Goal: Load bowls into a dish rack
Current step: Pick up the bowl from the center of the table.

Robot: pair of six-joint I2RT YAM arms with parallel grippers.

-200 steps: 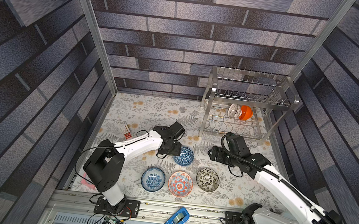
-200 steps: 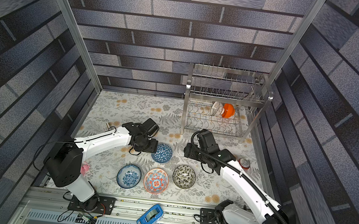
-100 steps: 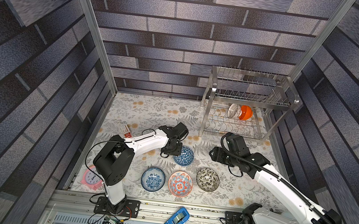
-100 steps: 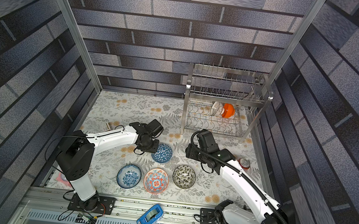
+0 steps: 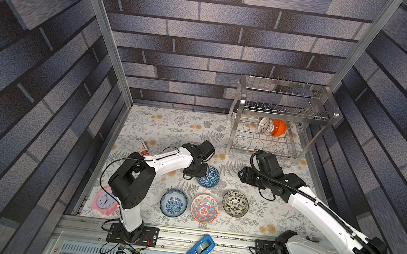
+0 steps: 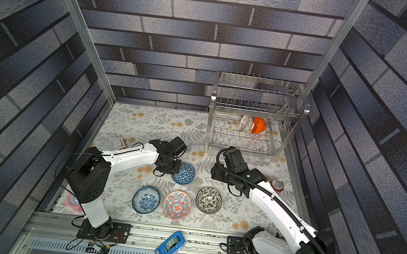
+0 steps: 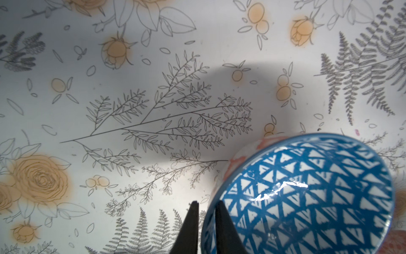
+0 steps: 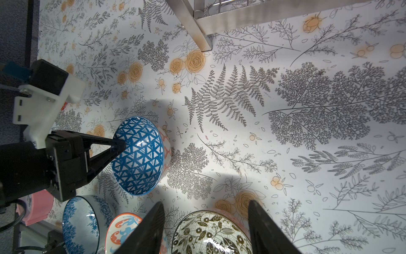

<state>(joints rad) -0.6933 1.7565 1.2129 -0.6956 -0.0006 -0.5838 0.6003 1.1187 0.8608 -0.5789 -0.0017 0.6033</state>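
Note:
My left gripper is shut on the rim of the blue triangle-patterned bowl, one finger inside and one outside; both top views show this mid-table. My right gripper stands open above the mat, its fingers wide apart over the far edge of the black-and-white floral bowl without touching it. The blue-white floral bowl and the red-and-blue medallion bowl lie near the front. On the dish rack, the lower tier holds the orange bowl and the white lattice bowl.
A pink clock lies at the front left beside the left arm's base. A small box sits by the left wall, a red can behind the right arm, and a blue device on the front rail.
My left gripper has reached the blue triangle-patterned bowl and closed on its rim. The right gripper's fingers have narrowed a little while its arm stayed in place.

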